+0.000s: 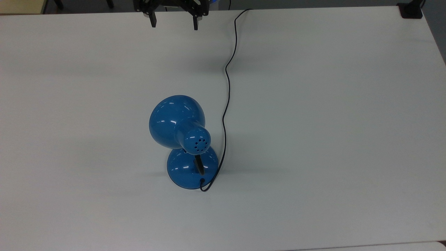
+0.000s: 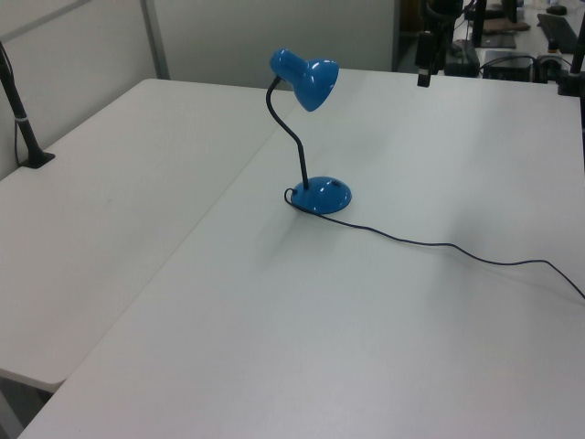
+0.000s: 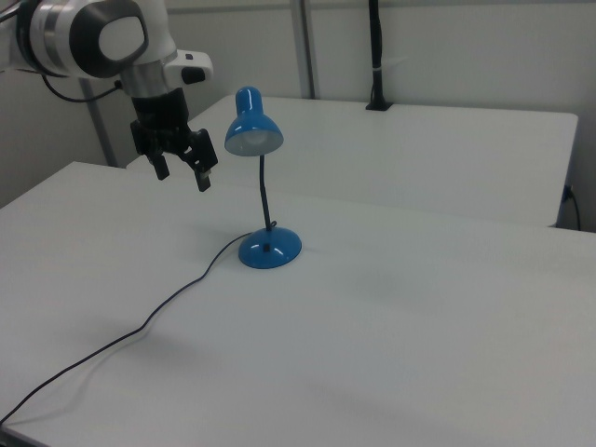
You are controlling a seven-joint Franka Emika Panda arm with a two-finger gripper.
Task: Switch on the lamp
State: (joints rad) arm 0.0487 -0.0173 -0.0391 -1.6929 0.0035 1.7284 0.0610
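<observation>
Lamp (image 1: 181, 137) in glossy blue metal, standing upright near the middle of a plain white table (image 1: 331, 139). Bell-shaped shade (image 3: 252, 126) with a ring of small vent holes at its narrow end, carried on a short curved black neck (image 2: 291, 137), tilted downward. Round domed blue base (image 3: 270, 248) flat on the tabletop. Thin black cord (image 1: 228, 87) looping out from the rim of the base, then trailing in loose bends across the table to the top view's upper edge. Bulb area inside the shade pale, no clear glow on the table beneath.

Black two-finger gripper (image 3: 182, 172) on a white and grey robot arm (image 3: 93, 37), hanging in the air well apart from the lamp, toward the right view's left. Fingers (image 1: 153, 21) spread apart, holding nothing, pointing down. In the top view, gripper near the upper edge, beyond the shade. Second white table (image 2: 110, 183) butted against the first.
</observation>
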